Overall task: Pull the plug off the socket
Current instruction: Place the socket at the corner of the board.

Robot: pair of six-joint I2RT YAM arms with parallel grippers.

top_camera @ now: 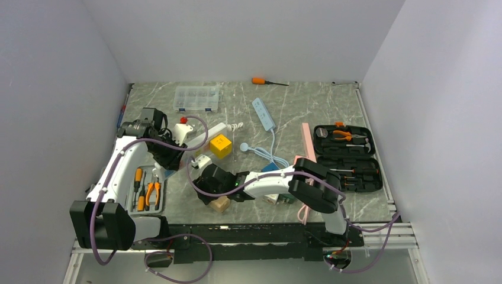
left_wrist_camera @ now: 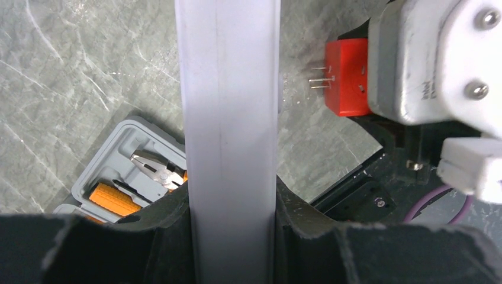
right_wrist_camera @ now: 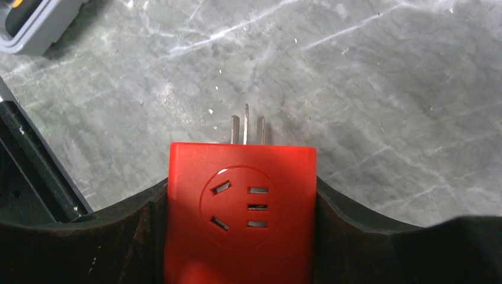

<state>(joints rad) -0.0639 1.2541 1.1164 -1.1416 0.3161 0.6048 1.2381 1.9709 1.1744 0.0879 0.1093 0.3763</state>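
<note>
The left wrist view shows the left gripper (left_wrist_camera: 231, 216) pinching the white socket strip (left_wrist_camera: 228, 89), with the red plug (left_wrist_camera: 346, 77) just to its right. The plug's prongs (left_wrist_camera: 319, 78) point at the strip but stand clear of it. The right wrist view shows what that one does not: the right gripper (right_wrist_camera: 240, 198) clamped on the plug's sides, above the marble table (right_wrist_camera: 367, 83). From the top the plug is hidden among the arms, but much of the strip shows between them, left of centre, near the grey tool case (top_camera: 148, 192).
</note>
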